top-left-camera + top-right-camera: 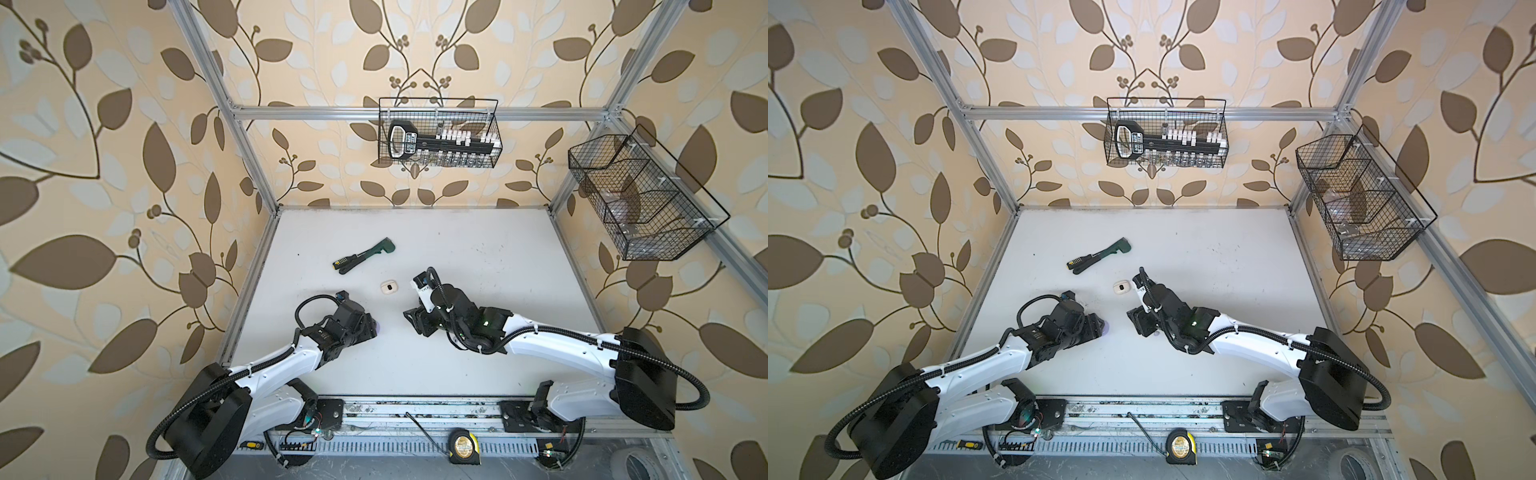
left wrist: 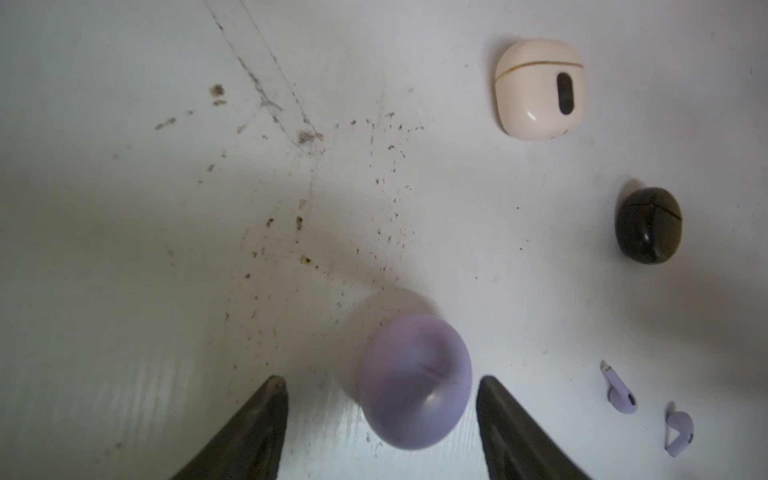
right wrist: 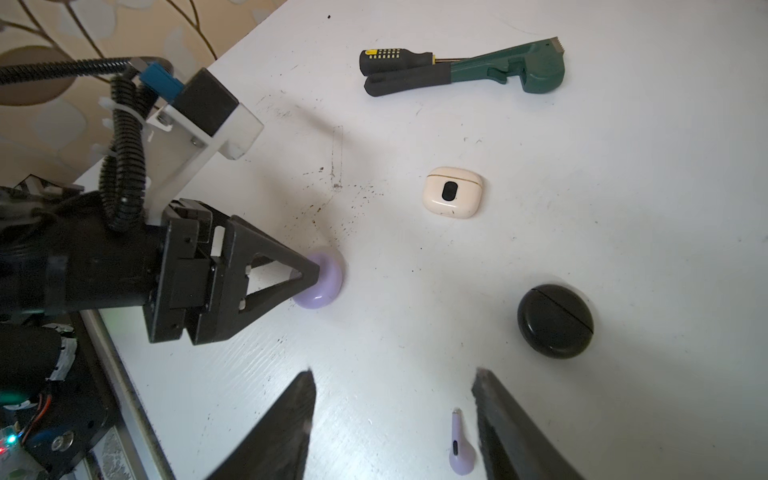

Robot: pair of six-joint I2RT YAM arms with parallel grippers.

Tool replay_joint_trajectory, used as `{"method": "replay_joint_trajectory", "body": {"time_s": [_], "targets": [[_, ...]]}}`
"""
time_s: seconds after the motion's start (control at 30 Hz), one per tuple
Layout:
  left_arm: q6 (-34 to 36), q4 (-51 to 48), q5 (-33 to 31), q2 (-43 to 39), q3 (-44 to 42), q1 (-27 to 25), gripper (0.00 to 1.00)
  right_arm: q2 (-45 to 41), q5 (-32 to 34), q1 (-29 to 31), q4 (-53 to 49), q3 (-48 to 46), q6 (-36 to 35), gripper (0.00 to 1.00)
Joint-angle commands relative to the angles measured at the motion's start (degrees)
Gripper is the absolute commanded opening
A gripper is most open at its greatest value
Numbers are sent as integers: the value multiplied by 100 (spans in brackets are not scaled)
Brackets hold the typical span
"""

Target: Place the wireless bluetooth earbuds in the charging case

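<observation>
**A:** How much room is there to move?

**B:** Plenty at the back. The white table (image 1: 478,249) lies bare from the green wrench (image 3: 511,68) and the screwdriver (image 3: 390,56) to the far wall, and across to the right rail. The left forearm comes in over the near-left corner, close to the left rail.

**A:** And the arms?

**B:** Both reach in from the near rail with forearms low. The wrists are turned inward, so the claws face each other across the middle.

**A:** Claws?

**B:** The left gripper (image 2: 380,380) is released. Its fingers stand either side of the closed lilac case (image 2: 415,374), with a gap showing on one side. The two lilac earbuds (image 2: 619,392) lie close together on the table. The right gripper (image 3: 392,371) is spread over one of them, which sits just beside a finger, unpinched.

**A:** Other cases?

**B:** The cream case (image 3: 453,192) and the black case (image 3: 555,320) sit closed, apart from each other, nearer than the wrench.
</observation>
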Motion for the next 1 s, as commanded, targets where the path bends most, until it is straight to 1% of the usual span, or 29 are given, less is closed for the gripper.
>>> {"method": "replay_joint_trajectory", "body": {"time_s": [0.0,0.07,0.33,0.5,0.63,0.73,0.83,0.9,0.97], "targets": [[205,264,160,125,134,-89,69,-94,118,4,-56,169,-4,62],[251,262,163,239,173,-152,69,-85,117,4,-56,177,-9,61],[406,343,148,731,354,-569,59,-80,15,15,37,137,-51,61],[455,472,53,1046,484,-895,58,-80,-39,33,83,125,-100,60],[462,496,-55,1200,572,-972,58,-206,13,32,154,25,-472,58],[502,525,-87,1159,571,-972,61,-517,60,-64,457,-310,-698,59],[565,418,-84,953,620,-972,66,-814,-79,-101,704,-563,-845,62],[594,181,-107,759,709,-972,72,-910,-268,-76,797,-628,-941,62],[569,-279,-326,572,843,-972,75,-931,-403,-36,830,-637,-1041,63]]}}
